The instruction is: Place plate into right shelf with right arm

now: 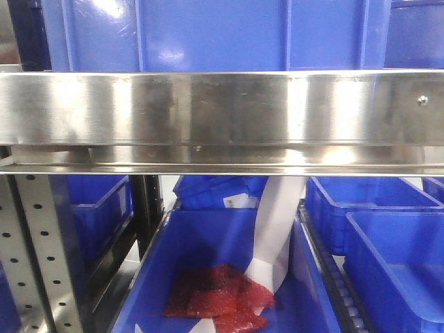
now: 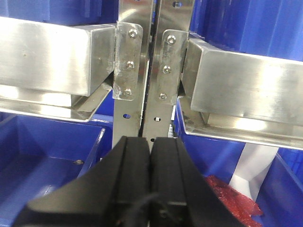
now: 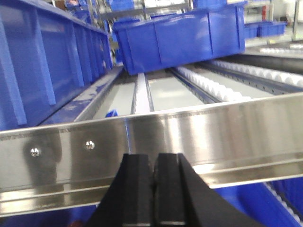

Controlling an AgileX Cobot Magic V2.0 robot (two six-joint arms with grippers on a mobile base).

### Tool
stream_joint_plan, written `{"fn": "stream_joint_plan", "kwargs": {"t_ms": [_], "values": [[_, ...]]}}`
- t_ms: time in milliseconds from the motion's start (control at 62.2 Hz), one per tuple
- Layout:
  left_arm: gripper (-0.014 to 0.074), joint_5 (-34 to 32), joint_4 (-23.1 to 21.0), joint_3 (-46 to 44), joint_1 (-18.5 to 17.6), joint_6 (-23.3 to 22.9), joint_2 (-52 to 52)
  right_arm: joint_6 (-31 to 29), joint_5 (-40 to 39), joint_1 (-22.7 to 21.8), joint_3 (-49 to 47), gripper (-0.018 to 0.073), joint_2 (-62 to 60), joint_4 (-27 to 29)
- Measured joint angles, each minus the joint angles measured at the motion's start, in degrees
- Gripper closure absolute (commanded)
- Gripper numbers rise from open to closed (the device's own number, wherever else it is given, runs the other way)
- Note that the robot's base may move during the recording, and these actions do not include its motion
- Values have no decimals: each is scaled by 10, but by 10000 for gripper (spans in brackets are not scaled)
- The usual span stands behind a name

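The plate is out of view in all three views. The right shelf is a shiny steel rack; its wide front beam [image 1: 222, 111] runs across the front view. In the right wrist view my right gripper [image 3: 155, 156] is shut with nothing between its black fingers, just in front of and slightly below the shelf beam [image 3: 199, 135]. Behind that beam lies the shelf's roller deck [image 3: 222, 87]. In the left wrist view my left gripper [image 2: 150, 140] is also shut and empty, facing the perforated uprights [image 2: 142, 61] where the right shelf's beam [image 2: 246, 82] joins.
A blue bin [image 3: 182, 35] sits at the back of the roller deck, with a taller blue bin wall [image 3: 42, 71] on the left. Below the beam, a blue bin [image 1: 194, 250] holds red bubble wrap [image 1: 218, 291] and a white strip [image 1: 277, 229]. More blue bins [image 1: 388, 250] stand to the right.
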Motion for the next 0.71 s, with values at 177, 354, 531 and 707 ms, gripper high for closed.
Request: {"fn": "stream_joint_plan", "kwargs": {"t_ms": [177, 354, 531, 707], "values": [[643, 0, 0, 0, 0, 0, 0, -26, -3, -1, 21, 505, -1, 9], [643, 0, 0, 0, 0, 0, 0, -46, 2, -1, 21, 505, -1, 10], [643, 0, 0, 0, 0, 0, 0, -58, 6, 17, 21, 505, -1, 10], [643, 0, 0, 0, 0, 0, 0, -61, 8, 27, 21, 505, -1, 10]]}}
